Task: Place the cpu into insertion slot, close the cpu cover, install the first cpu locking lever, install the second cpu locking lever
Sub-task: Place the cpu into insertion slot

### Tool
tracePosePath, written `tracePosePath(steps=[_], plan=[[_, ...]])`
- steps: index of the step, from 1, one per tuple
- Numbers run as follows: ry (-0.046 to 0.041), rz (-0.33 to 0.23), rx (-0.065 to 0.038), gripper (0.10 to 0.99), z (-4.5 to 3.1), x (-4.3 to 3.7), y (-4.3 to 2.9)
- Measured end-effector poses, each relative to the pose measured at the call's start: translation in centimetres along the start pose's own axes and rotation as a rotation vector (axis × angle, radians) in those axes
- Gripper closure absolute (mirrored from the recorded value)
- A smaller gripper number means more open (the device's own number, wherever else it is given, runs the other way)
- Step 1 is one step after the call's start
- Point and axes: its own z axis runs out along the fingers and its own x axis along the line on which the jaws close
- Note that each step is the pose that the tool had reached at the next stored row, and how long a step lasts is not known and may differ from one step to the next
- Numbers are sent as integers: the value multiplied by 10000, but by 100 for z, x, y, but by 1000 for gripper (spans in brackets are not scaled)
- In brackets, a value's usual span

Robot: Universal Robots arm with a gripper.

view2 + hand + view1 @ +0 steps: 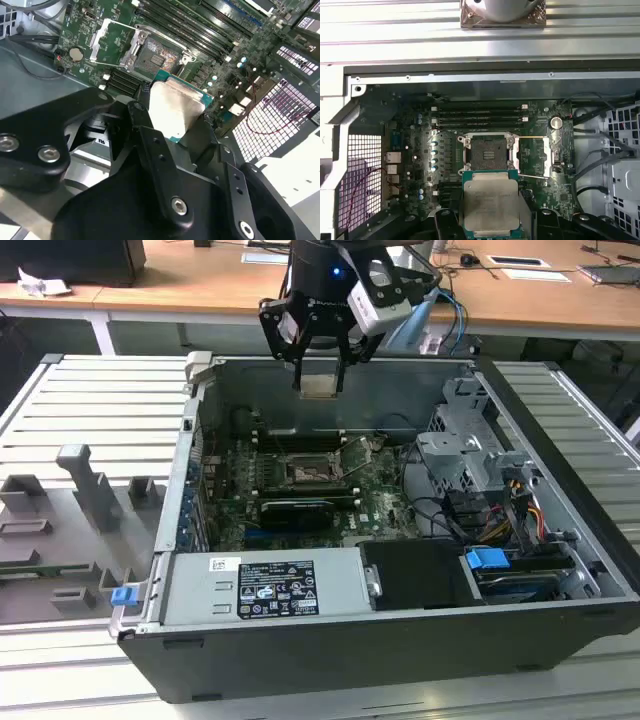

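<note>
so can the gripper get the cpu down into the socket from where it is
Probably yes: the gripper holds the cpu above the open case, the socket sits bare below, and the cpu cover is swung aside.

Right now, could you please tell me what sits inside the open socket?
Nothing: the socket shows its bare contact bed. The cpu, held in the end effector above, covers some board beneath.

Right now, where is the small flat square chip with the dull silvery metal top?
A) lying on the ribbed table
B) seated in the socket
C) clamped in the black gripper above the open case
C: the cpu is clamped in the gripper, above the bare socket.
</note>
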Motion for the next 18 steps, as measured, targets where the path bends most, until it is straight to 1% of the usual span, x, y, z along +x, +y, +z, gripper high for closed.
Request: tracePosePath(steps=[1,2,4,8,10,15,18], plan=[[-14,174,-2,553,1,-1,0],[-28,321,-5,553,23,-1,-2],[-29,322,-2,553,49,-1,-4],[-38,433,-3,553,54,-1,-5],[-57,635,-8,553,58,-1,-5],[-83,925,-14,553,65,-1,-6],[-127,1420,-23,553,76,-2,-7]])
